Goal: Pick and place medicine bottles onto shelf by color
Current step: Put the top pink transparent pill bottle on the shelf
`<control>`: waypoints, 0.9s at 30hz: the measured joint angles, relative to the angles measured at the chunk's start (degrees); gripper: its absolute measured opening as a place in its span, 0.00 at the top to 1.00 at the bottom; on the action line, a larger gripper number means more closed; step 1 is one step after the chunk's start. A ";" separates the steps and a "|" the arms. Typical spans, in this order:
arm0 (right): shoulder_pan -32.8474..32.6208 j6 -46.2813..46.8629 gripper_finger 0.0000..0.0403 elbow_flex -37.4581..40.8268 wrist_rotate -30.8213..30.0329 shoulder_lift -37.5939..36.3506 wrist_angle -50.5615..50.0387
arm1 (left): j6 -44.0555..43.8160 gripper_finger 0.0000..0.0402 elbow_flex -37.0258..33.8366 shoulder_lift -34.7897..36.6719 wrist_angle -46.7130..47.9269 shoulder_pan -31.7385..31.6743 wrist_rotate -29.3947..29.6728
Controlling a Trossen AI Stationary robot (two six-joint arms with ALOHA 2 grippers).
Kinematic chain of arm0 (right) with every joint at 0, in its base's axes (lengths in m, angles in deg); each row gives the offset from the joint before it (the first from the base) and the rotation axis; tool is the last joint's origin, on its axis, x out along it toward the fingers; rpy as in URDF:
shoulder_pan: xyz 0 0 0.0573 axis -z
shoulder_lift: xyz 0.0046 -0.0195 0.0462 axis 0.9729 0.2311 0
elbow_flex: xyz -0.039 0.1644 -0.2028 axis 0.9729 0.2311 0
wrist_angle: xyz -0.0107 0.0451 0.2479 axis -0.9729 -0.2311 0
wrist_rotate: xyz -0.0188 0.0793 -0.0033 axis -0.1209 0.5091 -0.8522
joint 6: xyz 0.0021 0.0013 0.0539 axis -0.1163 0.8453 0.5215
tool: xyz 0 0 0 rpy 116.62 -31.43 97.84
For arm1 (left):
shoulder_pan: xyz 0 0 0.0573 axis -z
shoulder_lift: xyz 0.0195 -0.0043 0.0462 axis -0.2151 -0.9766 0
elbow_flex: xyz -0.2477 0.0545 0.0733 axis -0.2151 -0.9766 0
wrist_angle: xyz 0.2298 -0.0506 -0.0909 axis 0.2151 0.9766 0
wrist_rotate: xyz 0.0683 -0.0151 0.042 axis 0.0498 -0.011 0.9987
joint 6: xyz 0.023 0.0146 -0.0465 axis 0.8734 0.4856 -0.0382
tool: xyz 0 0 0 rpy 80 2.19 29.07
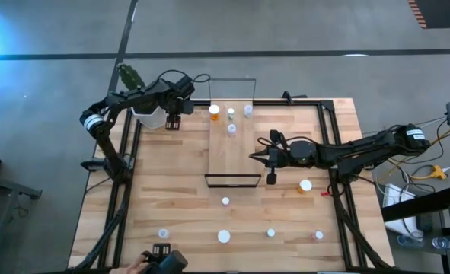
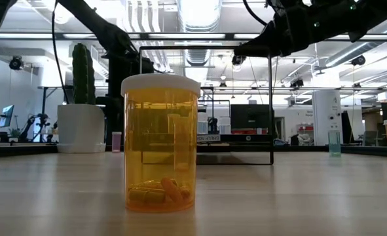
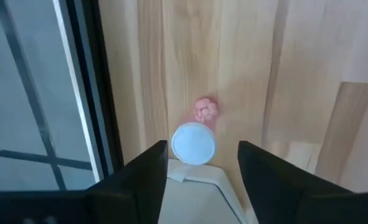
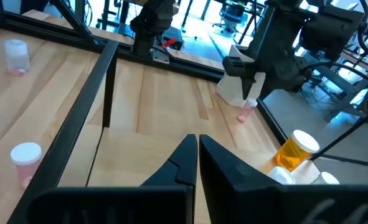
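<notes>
Pink bottle (image 3: 196, 138), white cap up, stands on the wood tabletop (image 1: 164, 190) at the far-left corner, just beside the white planter (image 1: 150, 116). Left gripper (image 1: 173, 122) hangs right over it with jaws apart — the bottle sits in the gap between the fingers (image 3: 137, 180), neither finger visibly touching it.

No readable label on any bottle. Signs in the room behind show in the low view but are too small to read.

View differences:
- Left wrist view: only one that shows the pink bottle centred between the open fingers.
- Low view: dominated by a big orange bottle (image 2: 160, 143) near the camera, pills visible at its bottom; the pink one is a tiny shape far back beside the planter and cactus (image 2: 83, 73).
- High view: shelf (image 1: 232, 144) lies in the middle of the table with an orange bottle (image 1: 214, 113) and three pale ones at its far end. Loose bottles are scattered along the near edge, plus one orange at right (image 1: 306, 185).
- Right wrist view: looks across at the left arm over the pink bottle.

Right gripper (image 1: 271, 179) is parked just beside the shelf's near-right corner — fingers together, holding nothing.
</notes>
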 joint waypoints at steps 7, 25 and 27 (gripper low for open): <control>0.00 -0.10 0.98 0.00 0.00 0.00 0.02 | 0.13 0.54 0.20 -2.43 -1.36 -0.39 0.00; 0.00 -0.28 0.98 0.00 0.00 0.28 0.10 | 1.53 0.58 -0.51 -2.68 -2.16 -1.40 0.34; 0.00 -0.28 0.98 0.00 0.00 0.28 0.11 | 1.68 0.61 -0.82 -2.68 -2.15 -1.39 0.34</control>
